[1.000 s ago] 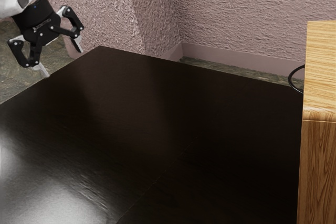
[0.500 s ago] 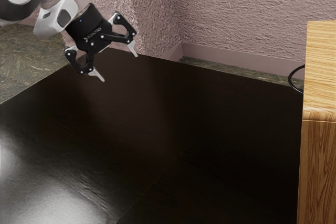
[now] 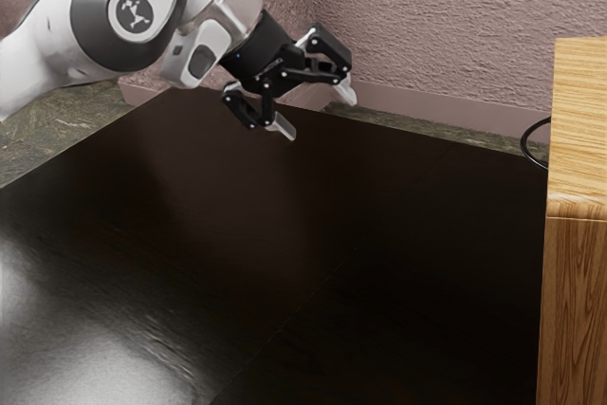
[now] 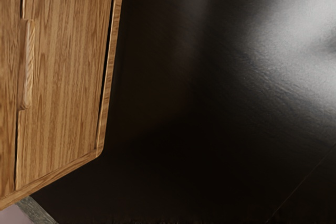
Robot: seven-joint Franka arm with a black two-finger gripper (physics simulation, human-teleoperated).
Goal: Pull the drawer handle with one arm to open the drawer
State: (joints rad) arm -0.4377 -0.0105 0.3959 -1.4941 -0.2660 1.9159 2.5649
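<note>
The arm entered from the exterior view's upper left and extended over the far part of the dark table [image 3: 285, 272]. The gripper [image 3: 317, 111] hung above the table surface, close to the textured wall [image 3: 446, 16], and pointed toward the exterior view's right. Its fingers [image 3: 284, 127] were spread wide apart and released, with nothing between them and nothing touching them.

The wooden cabinet [image 3: 579, 187] stood at the exterior view's right edge, well apart from the gripper, with bare table between the two. A black cable [image 3: 531, 144] looped beside the cabinet's far side.

In the wrist view the cabinet's face [image 4: 68, 77] stood beyond the hand, across a stretch of table [image 4: 220, 129]. The drawer handle [image 4: 26, 64], a slim wooden bar, lay along the drawer front. Thin seams marked the panel edges. Whether the drawer was shut or slightly out could not be determined.
</note>
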